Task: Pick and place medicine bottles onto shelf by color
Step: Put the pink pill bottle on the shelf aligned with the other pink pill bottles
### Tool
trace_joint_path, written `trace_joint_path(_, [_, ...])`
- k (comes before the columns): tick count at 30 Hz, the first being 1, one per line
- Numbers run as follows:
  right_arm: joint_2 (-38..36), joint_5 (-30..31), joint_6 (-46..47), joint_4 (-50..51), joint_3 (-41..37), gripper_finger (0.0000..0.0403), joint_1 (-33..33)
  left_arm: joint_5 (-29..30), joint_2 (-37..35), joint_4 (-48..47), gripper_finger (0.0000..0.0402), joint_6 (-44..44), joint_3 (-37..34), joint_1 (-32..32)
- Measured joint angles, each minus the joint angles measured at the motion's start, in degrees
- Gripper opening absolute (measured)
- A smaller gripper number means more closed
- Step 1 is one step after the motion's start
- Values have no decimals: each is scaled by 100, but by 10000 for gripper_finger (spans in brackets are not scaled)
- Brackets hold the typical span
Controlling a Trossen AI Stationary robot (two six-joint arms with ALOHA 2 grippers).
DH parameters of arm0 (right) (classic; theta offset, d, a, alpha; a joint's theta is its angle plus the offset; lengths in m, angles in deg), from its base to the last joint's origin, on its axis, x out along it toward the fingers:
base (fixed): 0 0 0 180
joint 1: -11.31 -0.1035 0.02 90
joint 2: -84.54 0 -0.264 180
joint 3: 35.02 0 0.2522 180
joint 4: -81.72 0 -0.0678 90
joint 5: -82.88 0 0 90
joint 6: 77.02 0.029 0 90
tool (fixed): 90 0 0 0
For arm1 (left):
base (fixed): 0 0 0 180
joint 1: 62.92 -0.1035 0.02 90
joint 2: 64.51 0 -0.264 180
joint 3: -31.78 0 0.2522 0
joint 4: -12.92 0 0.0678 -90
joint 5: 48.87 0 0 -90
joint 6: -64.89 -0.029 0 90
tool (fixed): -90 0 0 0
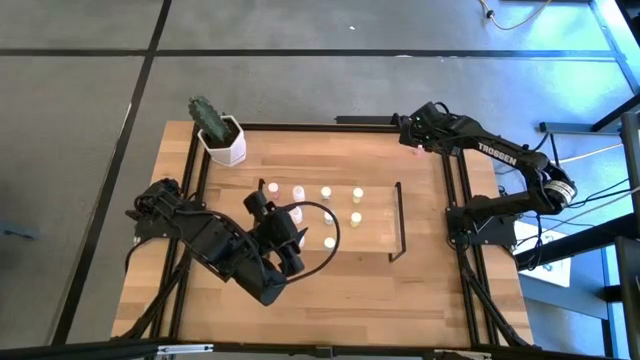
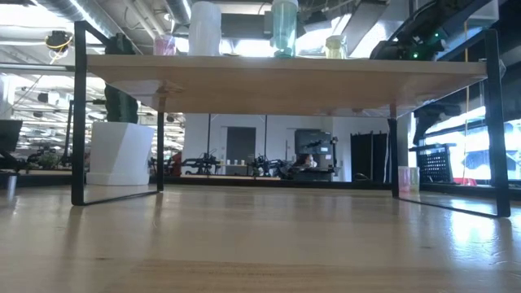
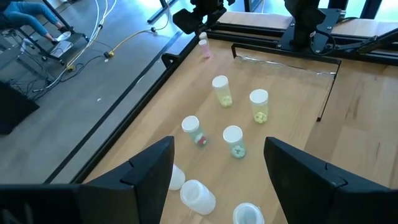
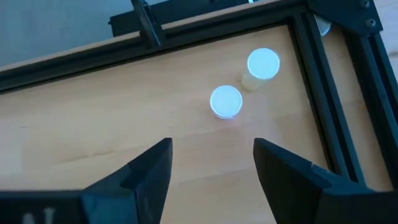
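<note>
we log the left gripper (image 3: 217, 165) open above the shelf (image 1: 380, 235), bottles (image 3: 231, 140) just ahead; right gripper (image 4: 211, 163) open over two corner bottles (image 4: 226, 101) on the worktop (image 1: 330, 300)

A light-wood shelf board with thin black metal end frames (image 1: 400, 215) was seen on a pale wooden tabletop edged in black rails (image 1: 330, 300). Small round bottles with white caps were shown: three yellow (image 3: 222, 92), three pale green (image 3: 234, 142), two pink (image 3: 204, 48), and some white. A white hexagonal pot holding a dark green cactus (image 1: 222, 140) was noted. Both arms were black.
</note>
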Motion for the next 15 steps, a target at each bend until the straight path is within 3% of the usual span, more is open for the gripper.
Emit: trace_joint_path(15, [784, 156, 128, -208, 0, 227, 0, 2, 0, 0, 242, 4, 0, 0])
